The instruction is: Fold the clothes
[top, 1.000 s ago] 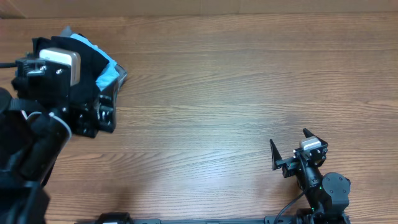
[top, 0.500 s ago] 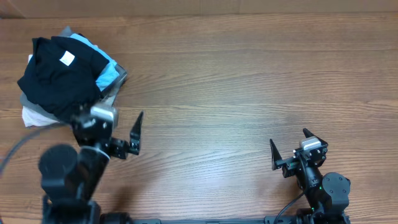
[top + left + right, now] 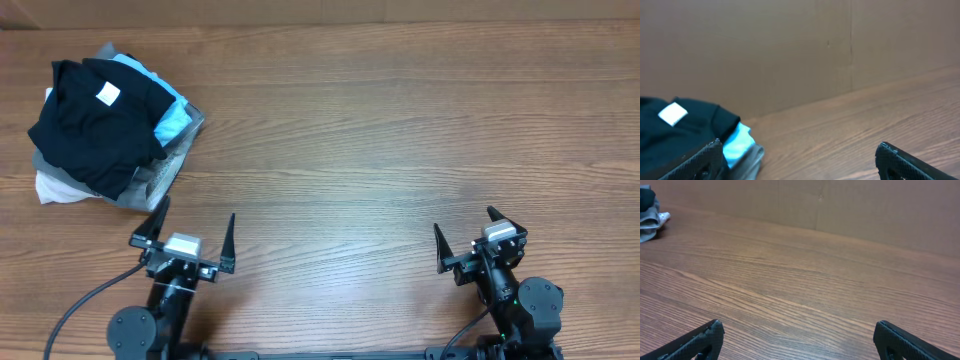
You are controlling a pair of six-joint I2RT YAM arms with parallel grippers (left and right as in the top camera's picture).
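Observation:
The clothes, a crumpled black T-shirt [image 3: 95, 125] with a small white neck tag, lie on top of a pile at the table's far left. In the left wrist view the black T-shirt [image 3: 675, 127] fills the lower left corner. My left gripper [image 3: 192, 227] stands open near the front edge, just below and right of the pile, touching nothing. In its own view the left gripper [image 3: 800, 152] has bare wood between its fingers. My right gripper [image 3: 466, 228] is open at the front right, and the right gripper [image 3: 797, 332] holds nothing.
Under the black shirt lie a light blue garment [image 3: 175, 118], a grey one [image 3: 160, 175] and a white one [image 3: 55, 190]. A brown cardboard wall [image 3: 790, 50] stands behind the wooden table [image 3: 380, 130].
The left arm has pulled back from over the pile to the front edge, its gripper open and empty. The black shirt is now uncovered. The right arm has not moved.

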